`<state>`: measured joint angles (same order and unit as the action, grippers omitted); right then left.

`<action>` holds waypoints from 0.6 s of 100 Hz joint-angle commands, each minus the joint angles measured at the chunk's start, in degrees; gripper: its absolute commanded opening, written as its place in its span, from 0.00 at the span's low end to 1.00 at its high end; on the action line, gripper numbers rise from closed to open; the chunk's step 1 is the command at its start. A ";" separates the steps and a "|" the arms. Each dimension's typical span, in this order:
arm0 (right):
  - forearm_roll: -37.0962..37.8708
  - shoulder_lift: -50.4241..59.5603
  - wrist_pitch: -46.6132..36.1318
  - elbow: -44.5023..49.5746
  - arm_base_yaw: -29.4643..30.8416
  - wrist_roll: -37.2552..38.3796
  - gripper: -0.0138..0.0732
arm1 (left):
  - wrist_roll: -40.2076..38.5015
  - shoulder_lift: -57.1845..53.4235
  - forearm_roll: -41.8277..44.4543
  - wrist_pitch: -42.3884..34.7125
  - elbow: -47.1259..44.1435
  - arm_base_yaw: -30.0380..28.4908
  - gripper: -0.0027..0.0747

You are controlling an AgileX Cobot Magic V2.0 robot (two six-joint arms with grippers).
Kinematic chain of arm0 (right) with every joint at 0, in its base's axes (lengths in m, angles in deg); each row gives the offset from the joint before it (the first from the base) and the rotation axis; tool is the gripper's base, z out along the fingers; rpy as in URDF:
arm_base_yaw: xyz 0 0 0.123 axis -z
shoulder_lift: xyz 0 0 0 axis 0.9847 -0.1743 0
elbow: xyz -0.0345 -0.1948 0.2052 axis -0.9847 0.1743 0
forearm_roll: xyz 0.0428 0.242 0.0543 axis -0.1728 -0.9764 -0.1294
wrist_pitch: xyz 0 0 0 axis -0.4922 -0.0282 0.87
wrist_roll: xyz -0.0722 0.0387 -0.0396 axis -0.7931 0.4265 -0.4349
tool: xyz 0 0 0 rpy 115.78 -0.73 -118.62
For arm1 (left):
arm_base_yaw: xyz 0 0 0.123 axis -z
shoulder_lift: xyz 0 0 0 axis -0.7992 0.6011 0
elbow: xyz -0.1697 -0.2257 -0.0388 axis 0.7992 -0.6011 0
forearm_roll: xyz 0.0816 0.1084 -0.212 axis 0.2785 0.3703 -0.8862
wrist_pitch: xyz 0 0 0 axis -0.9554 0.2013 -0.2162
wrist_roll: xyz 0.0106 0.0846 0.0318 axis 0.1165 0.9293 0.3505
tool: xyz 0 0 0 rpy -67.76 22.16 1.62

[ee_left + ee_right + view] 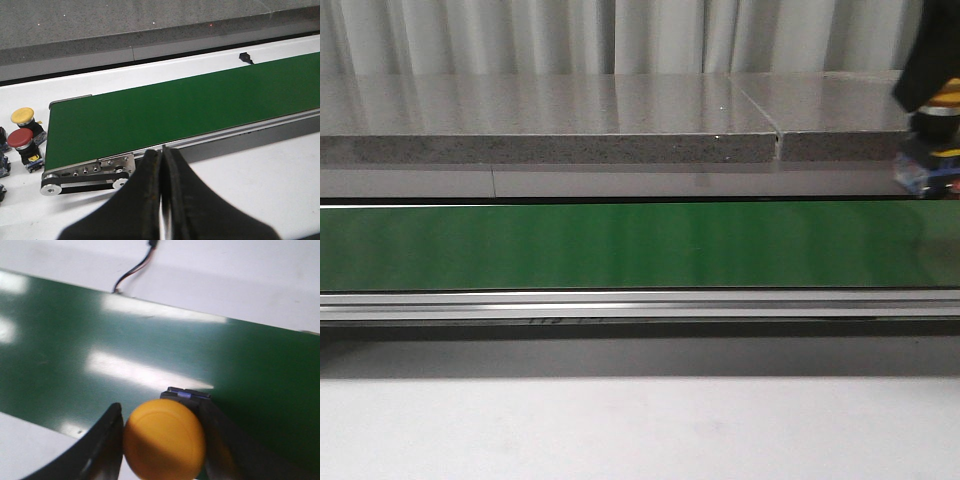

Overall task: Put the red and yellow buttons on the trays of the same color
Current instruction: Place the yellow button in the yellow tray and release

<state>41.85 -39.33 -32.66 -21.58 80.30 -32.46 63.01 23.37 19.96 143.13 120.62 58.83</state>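
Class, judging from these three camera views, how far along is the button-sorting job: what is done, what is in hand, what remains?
Done: nothing visibly; no tray appears in any view. In hand: the right claw grips a yellow button over the green conveyor belt. Left: a red button and another yellow button wait beside the belt's end, while the left claw is shut on nothing.

The front view sits low and looks level across the green conveyor belt [620,245] toward a grey stone ledge [550,130] and curtains. The left wrist view looks down and along the same belt [175,112] from above its near rail, taking in its roller end — a wider, farther look. The right wrist view hangs close over the belt [150,355], steeply downward, reaching its far edge and a cable [135,271] — all three share the belt.
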 commanded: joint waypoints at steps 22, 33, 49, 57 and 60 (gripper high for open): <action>-1.08 5.14 -4.56 0.45 17.30 2.21 0.37 | -0.60 0.92 -1.21 -3.88 1.26 0.38 0.01; -1.08 5.14 -7.11 2.06 23.26 4.41 0.37 | -0.60 0.92 -1.21 -3.88 1.26 0.38 0.01; -1.08 5.14 -11.04 4.36 30.01 8.21 0.37 | -0.60 0.92 -1.21 -3.88 1.26 0.38 0.01; -1.08 4.74 -12.85 5.18 32.79 10.71 0.37 | -0.60 0.92 -1.21 -3.88 1.26 0.38 0.01; -1.08 4.40 -13.10 5.30 33.52 11.35 0.37 | -0.60 0.92 -1.21 -3.88 1.26 0.38 0.01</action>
<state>41.85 -35.94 -41.18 -15.32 111.52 -23.20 63.01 23.37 19.96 143.13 120.62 58.83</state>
